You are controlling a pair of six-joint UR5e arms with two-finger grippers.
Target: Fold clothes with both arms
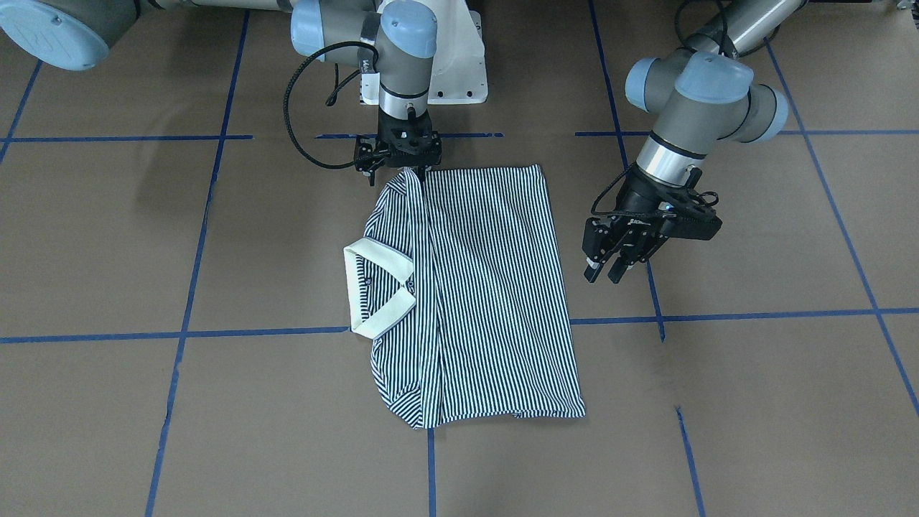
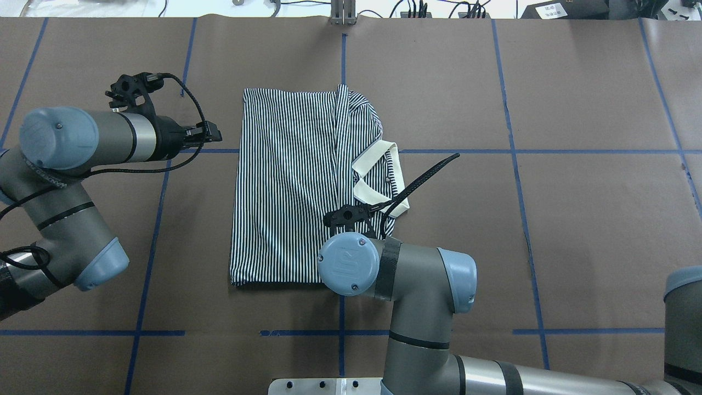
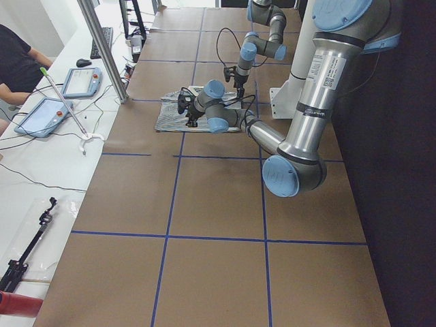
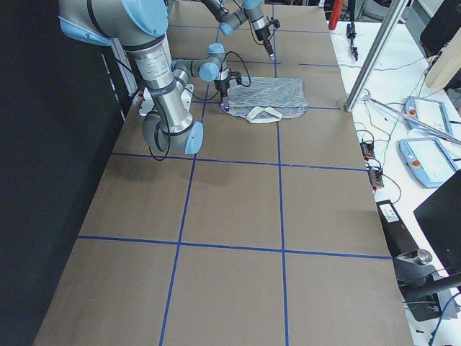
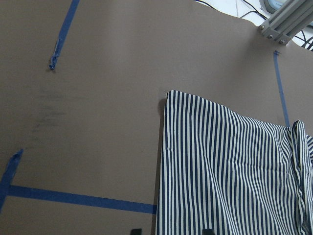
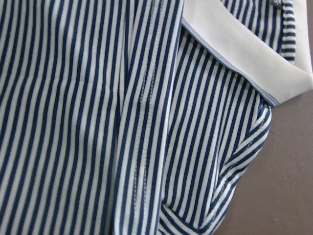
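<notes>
Brown paper-covered table [image 2: 576, 230], gridded with blue tape [image 2: 548, 151]. Near its centre, spread flat, a navy-and-white striped polo shirt [image 2: 285, 181], folded to a rough rectangle with the sleeves tucked inward. Seen from overhead: hem toward 9 o'clock, cream collar [image 1: 354, 287] toward 3 o'clock, a raised fold ridge [image 1: 429, 301] running 12 to 6 just inside the collar.

Left gripper [image 1: 602, 275] off the shirt's 9 o'clock side in the overhead view, just beside the hem edge, raised above the table and apart from the cloth. Fingers [image 1: 619, 266] about half open with only air between them. Two dark tips at the bottom edge of the left wrist view, moderately spaced, with the shirt's far hem corner and bare paper ahead. Aluminium post [image 5: 286, 22] in that view's 1 o'clock corner.

Right gripper [image 1: 413, 166] pointing straight down at the shirt's 5 o'clock corner in the overhead view, largely hidden there beneath the right arm [image 2: 417, 274]. From the front-facing camera, tips down at the cloth edge at the fold ridge's end, on the side nearest the white base [image 1: 463, 64]. Jaws fully open, not pinching the fabric. Right wrist view filled only with close stripes, a stitched seam, the collar's end and a sliver of table at 4 o'clock.
</notes>
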